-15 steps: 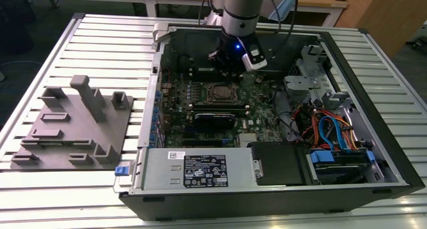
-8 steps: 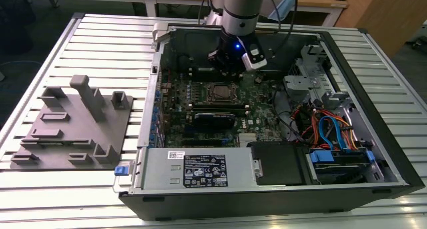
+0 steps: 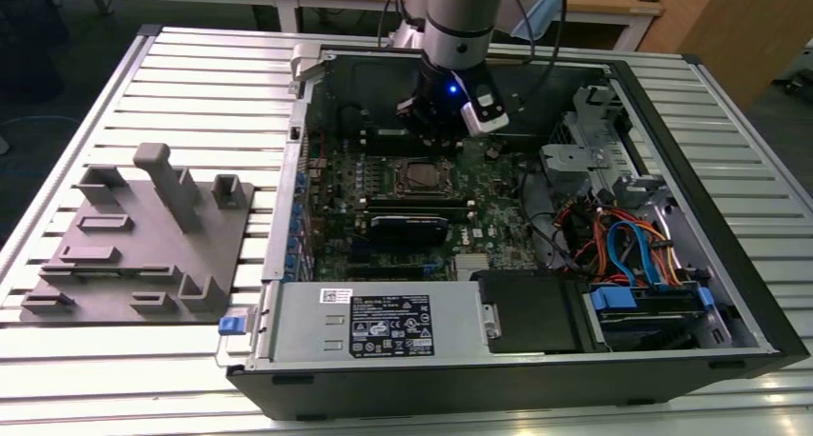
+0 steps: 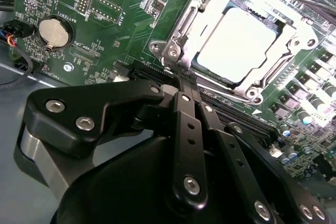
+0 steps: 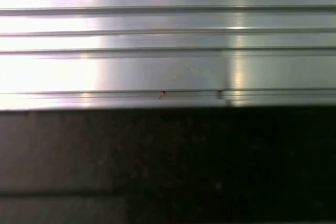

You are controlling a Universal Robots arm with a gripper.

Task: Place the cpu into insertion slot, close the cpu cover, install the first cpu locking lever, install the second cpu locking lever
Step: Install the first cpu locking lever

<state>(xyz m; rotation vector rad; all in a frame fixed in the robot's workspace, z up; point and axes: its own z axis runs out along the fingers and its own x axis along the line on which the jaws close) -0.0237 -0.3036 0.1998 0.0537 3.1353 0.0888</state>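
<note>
The pincer (image 3: 439,122) hangs down inside the open computer case (image 3: 711,265), over the far part of the green board (image 3: 502,217). Just in front of the pincer sits the insertion slot (image 3: 416,176) with its shiny cpu cover (image 3: 416,163). Farther off, toward the exterior view's left, a grey holder block (image 3: 140,246) lies on the ribbed metal table (image 3: 76,103).

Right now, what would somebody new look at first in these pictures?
Probably the open computer case on the ribbed metal table, with its green motherboard showing. The robot arm reaches down into the case near its far wall. In the second wrist view, the shiny cpu sits in its socket under the silver cpu cover, just beyond the gripper.
</note>
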